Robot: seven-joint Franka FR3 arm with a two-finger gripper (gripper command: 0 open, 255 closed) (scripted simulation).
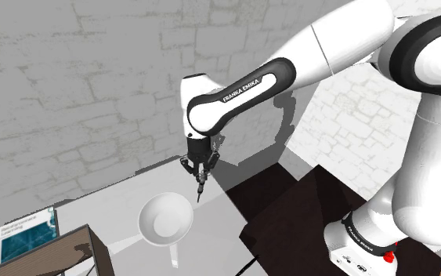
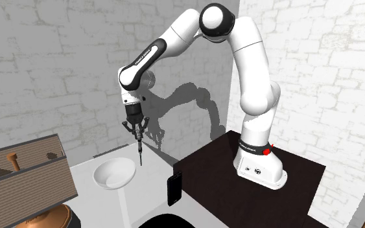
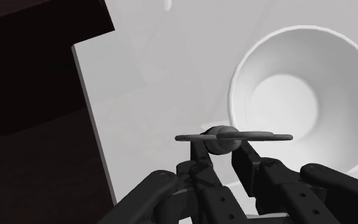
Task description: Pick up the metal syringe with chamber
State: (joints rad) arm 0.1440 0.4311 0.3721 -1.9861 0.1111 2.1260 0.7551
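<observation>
It looks like a room in a home: grey brick walls (image 1: 70, 78), a white table (image 1: 109, 204) with a bowl (image 1: 165, 218) and a book (image 1: 27, 235).

The shoulder view sits high, beside and a little behind the stand (image 1: 305, 212), which lies at its lower right. It looks down and leftward over the table (image 1: 109, 208) toward the wall (image 1: 70, 78), near enough that the arm (image 1: 242, 86) is cut off at the upper right.

The second exterior view looks much the same way, toward the same wall corner, but from farther back and more level. It takes in the whole arm, with the stand at its right.

The wrist view looks down along the gripper (image 3: 220, 143), close above the table.

All three views share the bowl (image 3: 285, 89), the syringe (image 3: 234, 135), the stand's edge and the table beside it.
</observation>
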